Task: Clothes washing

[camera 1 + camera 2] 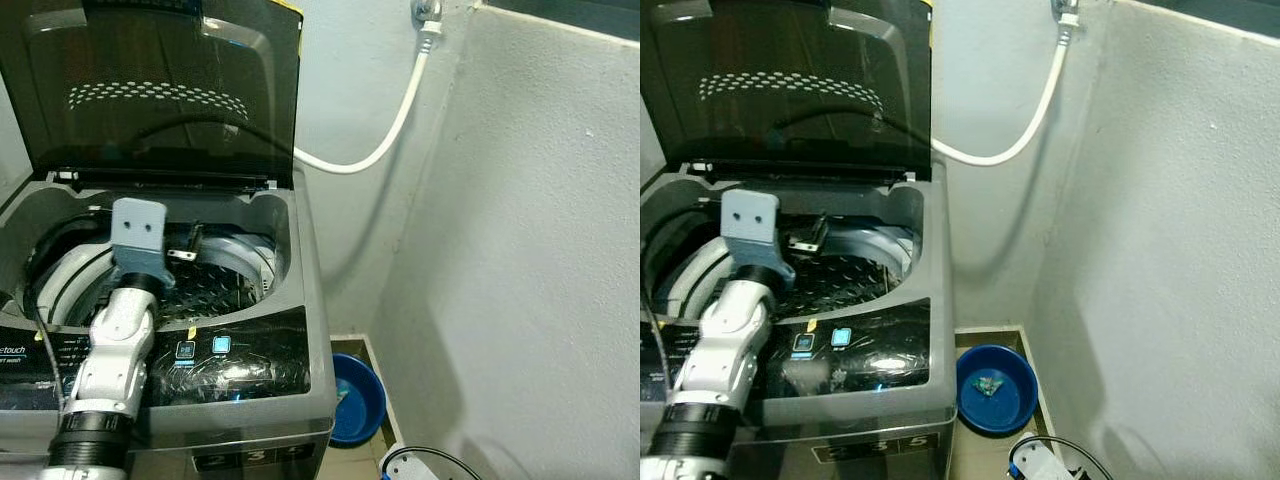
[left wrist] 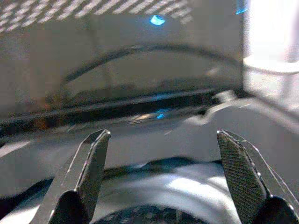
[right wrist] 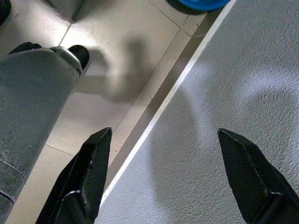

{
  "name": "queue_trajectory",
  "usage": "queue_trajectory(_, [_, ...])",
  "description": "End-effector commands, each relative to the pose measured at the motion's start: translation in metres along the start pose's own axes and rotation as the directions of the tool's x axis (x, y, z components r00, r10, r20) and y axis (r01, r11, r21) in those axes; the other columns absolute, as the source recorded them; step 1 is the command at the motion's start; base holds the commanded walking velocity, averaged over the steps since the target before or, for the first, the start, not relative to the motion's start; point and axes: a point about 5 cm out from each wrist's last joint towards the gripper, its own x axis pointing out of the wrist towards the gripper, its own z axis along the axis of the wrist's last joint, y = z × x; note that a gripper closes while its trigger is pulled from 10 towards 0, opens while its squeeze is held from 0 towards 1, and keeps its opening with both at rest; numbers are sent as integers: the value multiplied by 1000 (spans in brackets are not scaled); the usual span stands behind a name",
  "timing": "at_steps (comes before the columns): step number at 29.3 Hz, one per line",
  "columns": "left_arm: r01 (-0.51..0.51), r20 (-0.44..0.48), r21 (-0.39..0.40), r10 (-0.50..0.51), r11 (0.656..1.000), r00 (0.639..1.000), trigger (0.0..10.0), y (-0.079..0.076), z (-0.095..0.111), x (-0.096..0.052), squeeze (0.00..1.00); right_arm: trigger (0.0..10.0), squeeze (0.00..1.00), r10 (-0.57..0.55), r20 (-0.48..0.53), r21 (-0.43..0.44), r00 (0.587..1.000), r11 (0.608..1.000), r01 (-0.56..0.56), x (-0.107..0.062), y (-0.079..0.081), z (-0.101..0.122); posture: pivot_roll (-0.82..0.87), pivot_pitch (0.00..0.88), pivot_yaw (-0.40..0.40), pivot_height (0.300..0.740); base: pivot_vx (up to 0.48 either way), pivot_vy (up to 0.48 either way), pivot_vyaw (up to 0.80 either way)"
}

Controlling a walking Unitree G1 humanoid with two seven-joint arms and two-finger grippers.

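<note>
A grey top-loading washing machine stands with its dark tinted lid raised upright. The dimpled metal drum shows inside the opening. My left arm reaches over the control panel, and the left gripper hangs above the drum near the back rim. In the left wrist view the left gripper is open with nothing between its fingers, facing the lid hinge. My right gripper is open and empty, hanging low and pointing at the tiled floor beside the wall.
A white hose runs from a wall tap down behind the machine. A blue basin sits on the floor in the narrow gap between the machine and the grey wall. The white part with a black cable near the basin is my right arm, held above the floor.
</note>
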Motion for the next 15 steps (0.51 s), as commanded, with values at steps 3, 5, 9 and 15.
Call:
queue_trajectory(3, [52,38,-31,-51,998,998,10000,-12,7,-4,0,10000,0,1,-5,-4,1000,1000,-1,0,0,-1,194,0,-101,740,0,0,0])
queue_trajectory(5, [85,95,-63,-79,994,992,10000,-21,22,-4,0,10000,0,2,-3,-4,1000,1000,-2,0,0,0,198,0,-103,740,-129,0,0])
queue_trajectory(9, [100,147,-61,-90,993,985,10000,-25,39,-2,0,10000,0,6,-2,-11,1000,1000,-6,0,1,1,206,0,-107,740,-280,0,0])
queue_trajectory(15, [96,182,-58,-84,994,980,10000,-24,51,0,0,10000,0,9,0,-14,1000,1000,-9,0,2,2,214,0,-110,740,-314,0,0])
